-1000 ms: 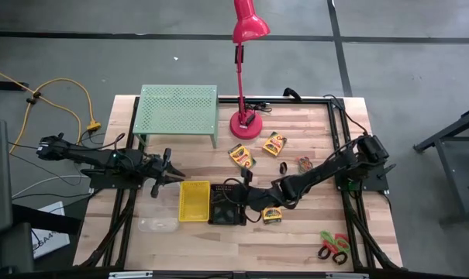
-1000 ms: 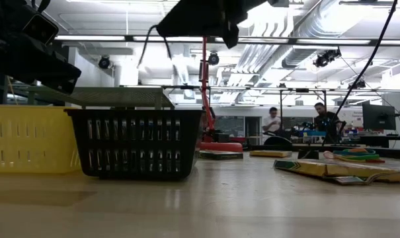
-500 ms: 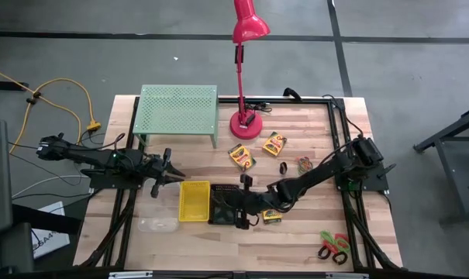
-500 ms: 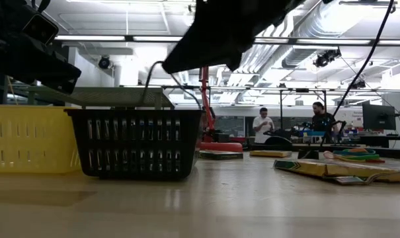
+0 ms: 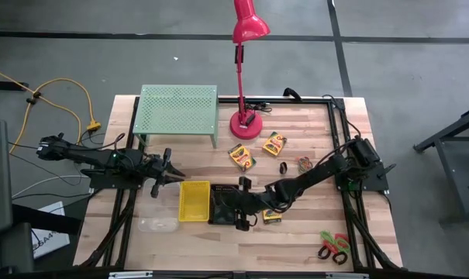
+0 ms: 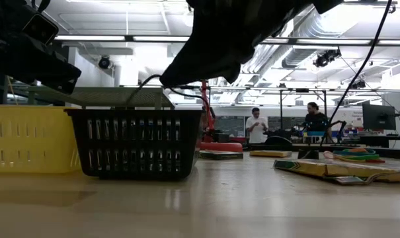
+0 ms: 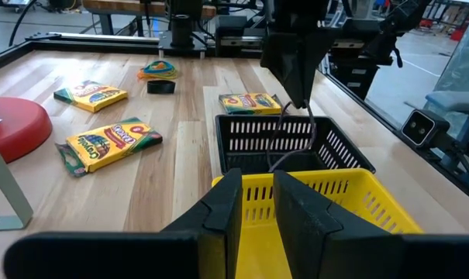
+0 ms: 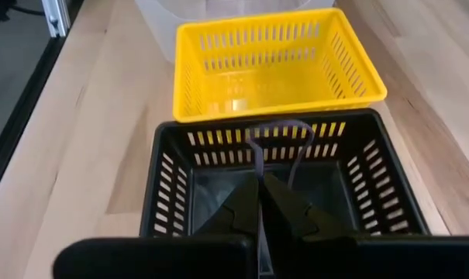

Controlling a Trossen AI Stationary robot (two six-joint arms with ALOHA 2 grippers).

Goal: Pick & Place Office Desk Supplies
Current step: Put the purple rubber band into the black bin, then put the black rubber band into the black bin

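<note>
Lowered since a second ago, my right gripper now hangs over the black bin, fingers pinching a thin loop that only my wrist view reveals. Yellow bin touches its left wall. Left gripper waits, slightly parted.

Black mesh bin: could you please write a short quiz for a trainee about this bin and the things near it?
1. True or false: the right claw is shut on a thin loop above the black mesh bin.
2. Which thing stands directly beside the black mesh bin? A) yellow bin B) clear bin C) scissors
3. How many crayon boxes show in the high view?
Key: 1 true; 2 A; 3 three.
</note>
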